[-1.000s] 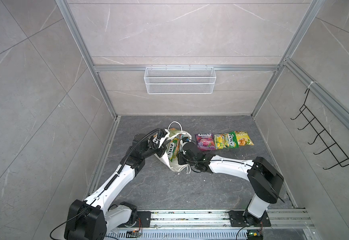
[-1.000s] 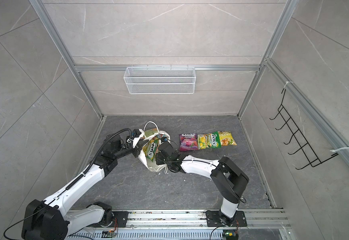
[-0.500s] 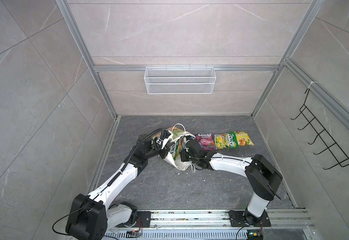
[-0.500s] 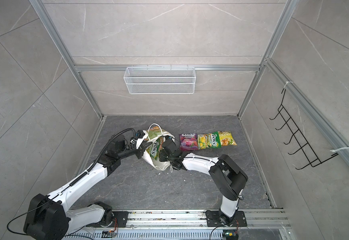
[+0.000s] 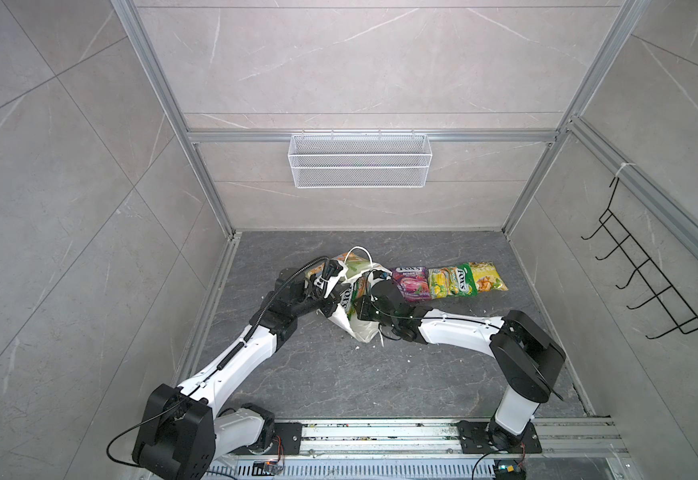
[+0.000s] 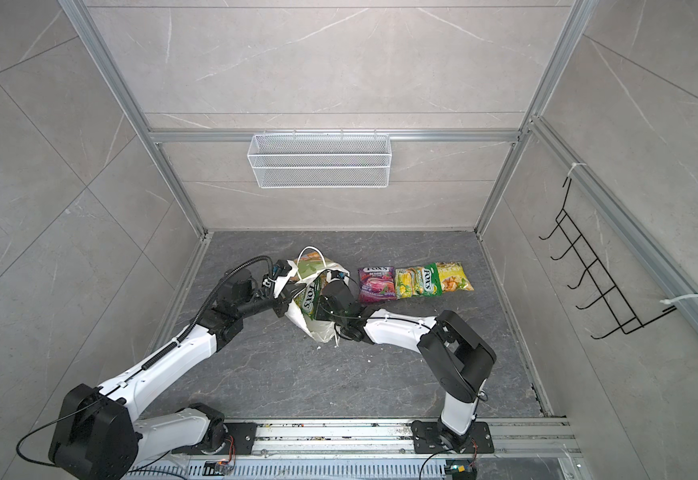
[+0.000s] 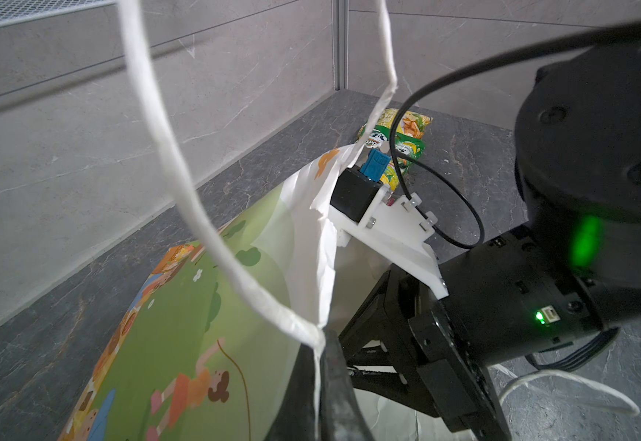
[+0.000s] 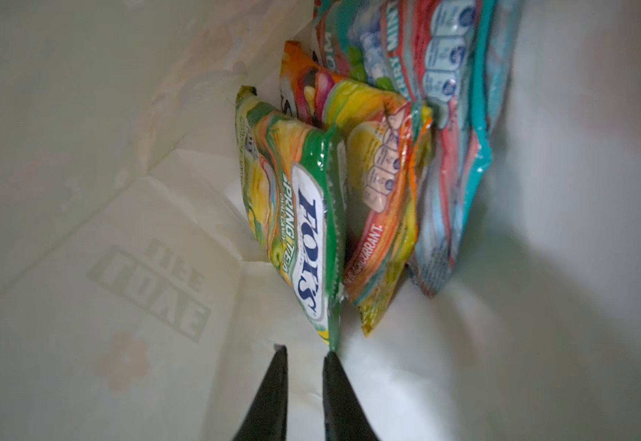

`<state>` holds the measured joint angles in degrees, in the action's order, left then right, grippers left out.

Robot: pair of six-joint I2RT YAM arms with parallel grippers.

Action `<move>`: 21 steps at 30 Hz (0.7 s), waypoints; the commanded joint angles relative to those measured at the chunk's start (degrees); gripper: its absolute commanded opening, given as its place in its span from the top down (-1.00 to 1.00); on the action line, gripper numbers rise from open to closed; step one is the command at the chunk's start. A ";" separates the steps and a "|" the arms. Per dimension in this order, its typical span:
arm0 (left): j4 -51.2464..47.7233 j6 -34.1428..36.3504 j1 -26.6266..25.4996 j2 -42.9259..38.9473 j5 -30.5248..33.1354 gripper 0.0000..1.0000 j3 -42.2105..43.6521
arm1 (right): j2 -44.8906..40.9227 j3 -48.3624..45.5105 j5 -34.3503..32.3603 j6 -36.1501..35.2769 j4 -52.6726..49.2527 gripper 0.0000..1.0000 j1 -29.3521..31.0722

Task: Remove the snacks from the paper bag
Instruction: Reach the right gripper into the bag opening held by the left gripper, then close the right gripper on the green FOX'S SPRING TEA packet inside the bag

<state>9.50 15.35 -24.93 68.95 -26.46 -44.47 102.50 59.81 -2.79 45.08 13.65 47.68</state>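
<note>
The paper bag (image 5: 355,328) (image 6: 318,328) lies tilted on the dark floor, its green printed face (image 7: 181,343) towards the left wrist camera. My left gripper (image 7: 319,343) (image 5: 327,279) is shut on the bag's white rim where a cord handle joins. Inside the bag my right gripper (image 8: 303,353) is slightly open and holds nothing; one fingertip touches the corner of a yellow-green FOX'S snack (image 8: 296,214). Orange (image 8: 380,198) and teal-red (image 8: 452,152) snacks stand behind it. On the floor to the right lie purple (image 5: 410,282), yellow-green (image 5: 451,282) and yellow (image 5: 486,276) snacks.
A white wire basket (image 5: 360,166) hangs on the back wall and a black hook rack (image 5: 651,286) on the right wall. The bag's second cord handle (image 7: 563,385) trails on the floor. The arms' base rail (image 5: 380,432) runs along the front.
My left gripper has drawn the bag's rim a little to the right. The right gripper has stayed in the bag's mouth.
</note>
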 commanded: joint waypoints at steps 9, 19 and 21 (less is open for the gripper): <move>4.22 -0.31 -0.79 0.26 -1.31 1.00 -2.10 | 7.62 0.88 -2.70 5.57 4.59 0.51 0.56; 3.88 -0.46 -1.00 0.40 -1.45 1.00 -2.37 | 3.57 -0.58 -4.90 3.48 6.88 0.39 0.75; 3.81 -0.69 -1.00 0.31 -1.29 1.00 -2.35 | 0.90 -2.14 -5.09 1.54 6.05 0.38 1.16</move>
<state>9.23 15.35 -25.50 70.00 -25.65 -44.47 108.12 59.11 -6.33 49.15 18.65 48.14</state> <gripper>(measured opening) 0.049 0.307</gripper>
